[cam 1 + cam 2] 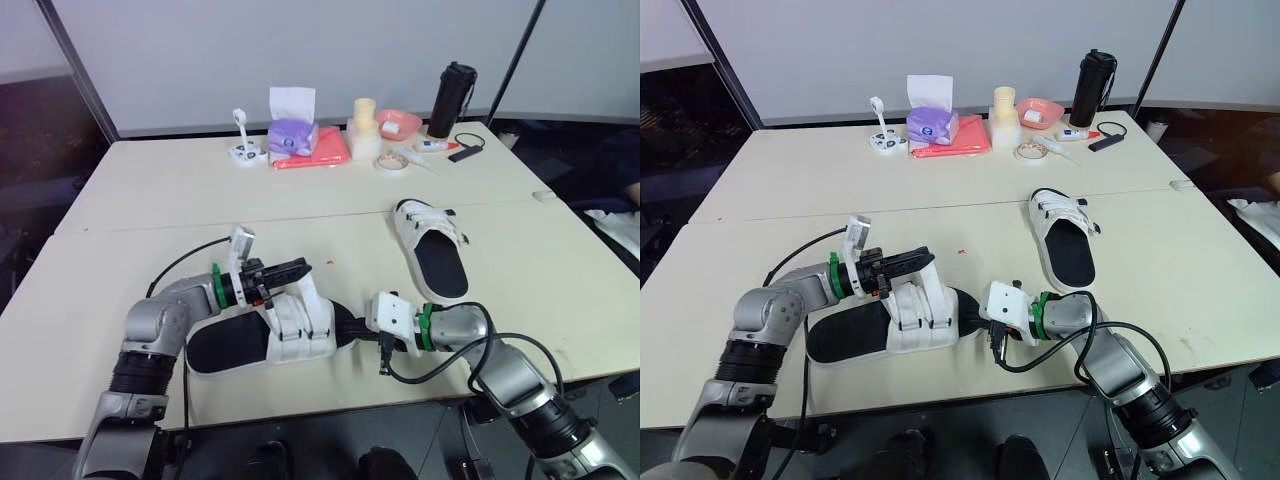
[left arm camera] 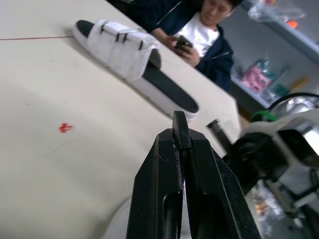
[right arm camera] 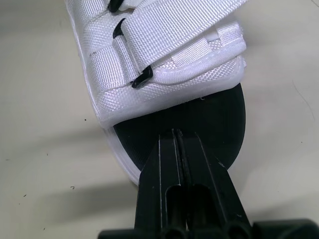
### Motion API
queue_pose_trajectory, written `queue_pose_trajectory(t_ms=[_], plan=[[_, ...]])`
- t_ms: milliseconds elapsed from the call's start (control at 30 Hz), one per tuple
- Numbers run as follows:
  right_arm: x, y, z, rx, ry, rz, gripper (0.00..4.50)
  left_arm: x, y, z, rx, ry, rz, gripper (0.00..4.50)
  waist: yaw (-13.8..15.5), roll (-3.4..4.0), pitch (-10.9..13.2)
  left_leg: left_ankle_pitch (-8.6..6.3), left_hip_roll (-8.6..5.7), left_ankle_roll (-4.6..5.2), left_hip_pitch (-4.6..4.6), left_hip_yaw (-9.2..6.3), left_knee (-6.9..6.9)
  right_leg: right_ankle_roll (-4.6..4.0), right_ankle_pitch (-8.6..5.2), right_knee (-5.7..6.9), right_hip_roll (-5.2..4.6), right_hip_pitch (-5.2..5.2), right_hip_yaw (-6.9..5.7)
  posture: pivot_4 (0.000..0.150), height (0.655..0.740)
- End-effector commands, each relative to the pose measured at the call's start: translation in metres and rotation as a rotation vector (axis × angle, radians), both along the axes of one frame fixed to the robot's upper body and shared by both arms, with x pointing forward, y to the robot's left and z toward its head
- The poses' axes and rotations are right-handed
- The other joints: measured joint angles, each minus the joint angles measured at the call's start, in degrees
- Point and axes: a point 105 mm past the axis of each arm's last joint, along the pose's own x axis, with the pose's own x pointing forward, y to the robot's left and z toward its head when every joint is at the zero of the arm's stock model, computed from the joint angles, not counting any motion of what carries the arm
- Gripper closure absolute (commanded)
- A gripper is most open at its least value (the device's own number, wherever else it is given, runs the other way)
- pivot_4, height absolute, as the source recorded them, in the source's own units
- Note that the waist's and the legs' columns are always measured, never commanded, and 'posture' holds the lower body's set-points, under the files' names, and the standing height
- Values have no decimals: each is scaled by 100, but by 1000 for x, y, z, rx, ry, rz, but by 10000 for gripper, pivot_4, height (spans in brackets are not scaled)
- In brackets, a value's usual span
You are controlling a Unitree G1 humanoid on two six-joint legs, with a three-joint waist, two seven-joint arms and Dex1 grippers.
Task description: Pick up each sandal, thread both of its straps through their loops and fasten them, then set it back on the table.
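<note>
At the surface's (image 1: 150,190) near edge, you have the near sandal (image 1: 280,335) lying between clenched left fingers (image 2: 164,169) and clenched right fingers (image 3: 204,169), its straps seemingly unfinished. The far sandal (image 1: 432,245) looks fastened: 1 of 2 remains.

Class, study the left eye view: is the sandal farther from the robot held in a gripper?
No, the far sandal lies flat on the table, clear of the left gripper and right gripper.

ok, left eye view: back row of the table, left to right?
white stand → tissue box → cream stack → pink bowl → black bottle
</note>
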Motion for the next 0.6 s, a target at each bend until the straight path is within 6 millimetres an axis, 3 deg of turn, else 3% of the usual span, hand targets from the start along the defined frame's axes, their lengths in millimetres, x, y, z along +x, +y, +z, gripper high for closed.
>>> queue_pose_trajectory(t_ms=[33, 300, 433, 600], plan=[[-9, -4, -16, -45, 69, 5, 45000, 6, 6, 4, 33, -72, 39, 44514, -1, 0, 0, 0, 0, 0, 0, 0, 0, 0, 0, 0, 0, 0, 0, 1500, 7400], [-8, -5, -16, -50, 69, 3, 45000, 12, 5, -26, 155, -27, 51, 44514, 0, 0, -3, 0, 0, 0, 4, 0, 0, 0, 0, 0, 0, 4, 0, 1500, 7400], [-8, -5, -16, -51, 69, 1, 45000, 11, 4, -32, 193, -20, 40, 30306, -1, -1, -5, 0, 0, 0, 9, 0, 0, 0, 0, 0, 0, 8, 0, 1500, 7400], [-8, -6, -16, -51, 69, -1, 45000, 16, -1, -35, 292, -102, 39, 4565, 1, -1, -5, -1, -1, 0, 8, 1, -1, 1, 0, -1, -1, 7, 0, 1500, 7400]])
